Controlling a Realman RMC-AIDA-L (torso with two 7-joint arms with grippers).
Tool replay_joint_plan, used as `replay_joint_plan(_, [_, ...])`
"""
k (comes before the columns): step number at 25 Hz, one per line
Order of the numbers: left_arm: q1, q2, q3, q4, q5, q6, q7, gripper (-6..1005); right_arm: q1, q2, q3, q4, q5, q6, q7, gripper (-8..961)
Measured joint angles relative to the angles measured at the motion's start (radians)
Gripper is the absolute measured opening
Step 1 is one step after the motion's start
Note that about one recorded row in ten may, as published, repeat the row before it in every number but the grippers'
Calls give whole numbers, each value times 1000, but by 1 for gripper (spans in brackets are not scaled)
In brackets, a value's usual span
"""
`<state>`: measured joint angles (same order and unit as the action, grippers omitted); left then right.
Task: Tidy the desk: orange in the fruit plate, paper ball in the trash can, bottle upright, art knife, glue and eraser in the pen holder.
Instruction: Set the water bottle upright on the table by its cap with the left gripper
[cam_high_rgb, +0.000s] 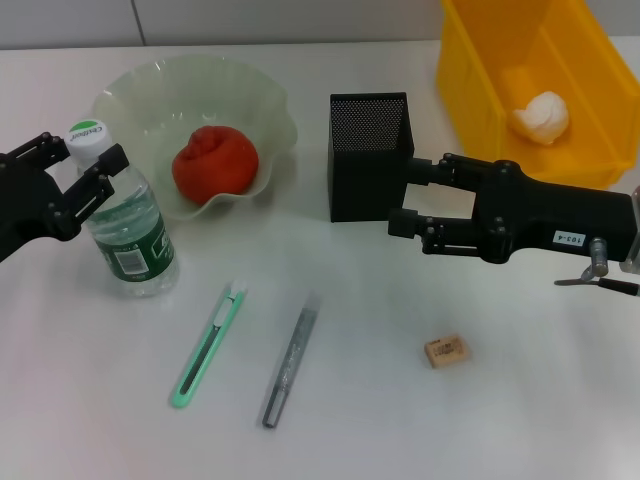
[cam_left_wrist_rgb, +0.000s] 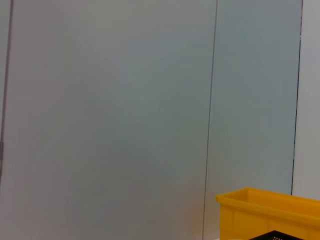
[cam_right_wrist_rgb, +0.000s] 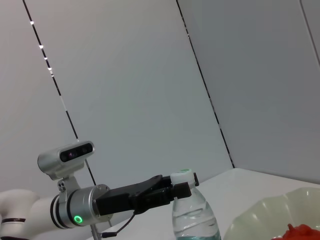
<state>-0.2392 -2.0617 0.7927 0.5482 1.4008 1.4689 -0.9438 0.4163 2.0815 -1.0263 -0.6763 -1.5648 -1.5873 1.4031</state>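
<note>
Glue (cam_high_rgb: 290, 360) near desk (cam_high_rgb: 520, 420) front edge — art knife (cam_high_rgb: 208, 345) beside.

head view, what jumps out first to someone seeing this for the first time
The bright yellow trash can at the far right, with the paper ball inside, and the red orange in the pale-green fruit plate at far left catch the eye first. Next come the black arms: the left gripper is around the neck of the upright bottle, and the right gripper is open beside the pen holder.
</note>
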Motion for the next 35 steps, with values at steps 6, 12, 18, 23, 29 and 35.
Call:
replay_joint_plan(6, [0, 0, -5, 4, 2, -3, 0, 474, 6, 0, 0, 5, 0, -1, 1, 827])
replay_joint_plan(12, [0, 0, -6, 3, 2, -3, -2, 476, 5, 0, 0, 9, 0, 1, 4, 826])
replay_joint_plan(18, [0, 0, -5, 4, 2, 1, -3, 577, 5, 0, 0, 16, 0, 1, 4, 827])
replay_joint_plan(23, [0, 1, -6, 7, -4, 26, -17, 631, 5, 0, 0, 17, 0, 1, 4, 827])
replay_joint_plan(29, [-2, 6, -7, 13, -6, 57, -51, 682, 5, 0, 0, 20, 0, 1, 6, 827])
replay_joint_plan(35, [-4, 1, -17, 50, -10, 85, -69, 717, 6, 0, 0, 21, 0, 1, 6, 826])
